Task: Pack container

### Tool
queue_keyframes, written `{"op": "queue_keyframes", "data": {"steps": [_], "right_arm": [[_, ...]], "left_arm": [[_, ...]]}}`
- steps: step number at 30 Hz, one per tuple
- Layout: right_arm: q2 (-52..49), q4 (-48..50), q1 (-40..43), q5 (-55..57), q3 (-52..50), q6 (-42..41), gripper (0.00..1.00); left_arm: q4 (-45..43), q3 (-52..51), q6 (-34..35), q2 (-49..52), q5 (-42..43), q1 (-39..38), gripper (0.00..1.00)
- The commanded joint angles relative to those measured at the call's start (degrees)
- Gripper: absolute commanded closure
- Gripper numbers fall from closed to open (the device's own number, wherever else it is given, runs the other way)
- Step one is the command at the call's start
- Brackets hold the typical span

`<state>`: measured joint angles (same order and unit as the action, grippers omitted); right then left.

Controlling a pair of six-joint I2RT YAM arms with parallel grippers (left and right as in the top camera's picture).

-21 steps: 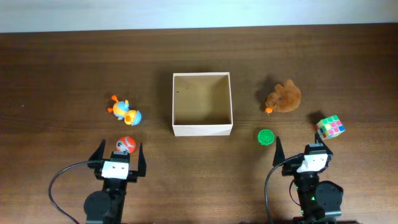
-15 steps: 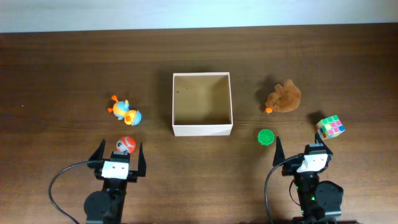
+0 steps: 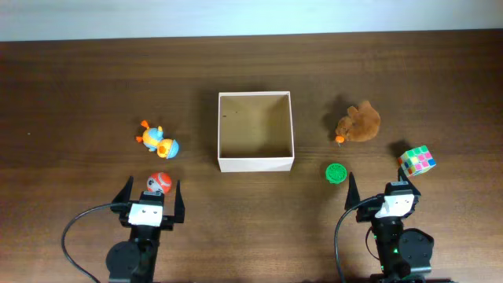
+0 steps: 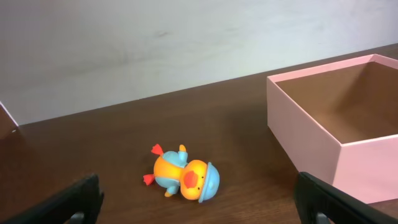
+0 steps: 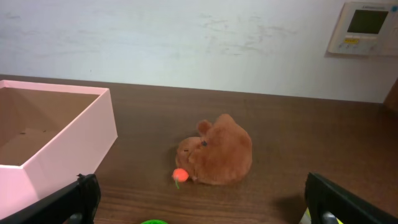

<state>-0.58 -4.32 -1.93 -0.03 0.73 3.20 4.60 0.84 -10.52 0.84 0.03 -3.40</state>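
We see the container (image 3: 255, 164) mid-table, between a toy duck (image 3: 159, 141) and a brown plush (image 3: 360, 123). Our left gripper (image 3: 151, 190) and right gripper (image 3: 381, 189) gape wide, empty; a red ball (image 3: 159, 183) lies on the table below the left fingers (image 3: 124, 195).

The dark brown wooden table (image 3: 78, 79) carries a square, shallow, cream-walled cardboard container (image 3: 255, 164) at its middle. Left of it lie an orange-and-blue plastic toy duck (image 3: 158, 141), tipped on its side, and a small red-and-white ball (image 3: 159, 182). On the right lie a brown plush animal (image 3: 360, 123), a round green disc (image 3: 336, 172) and a multicoloured puzzle cube (image 3: 417, 160).
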Motion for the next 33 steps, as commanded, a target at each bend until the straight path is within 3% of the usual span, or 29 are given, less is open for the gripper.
{"op": "queue_keyframes", "data": {"steps": [1,23,33], "right_arm": [[0.39,-0.22,-0.31,0.7,-0.42,0.0,0.01],[0.39,0.96,-0.31,2.14,-0.42,-0.02,0.01],[0.39,4.55,-0.31,-4.31,3.87,-4.79,0.01]], "left_arm": [[0.13,-0.31,-0.72,-0.5,0.42,0.24,0.01],[0.13,-0.31,-0.72,-0.5,0.42,0.24,0.01],[0.13,-0.31,-0.72,-0.5,0.42,0.24,0.01]]}}
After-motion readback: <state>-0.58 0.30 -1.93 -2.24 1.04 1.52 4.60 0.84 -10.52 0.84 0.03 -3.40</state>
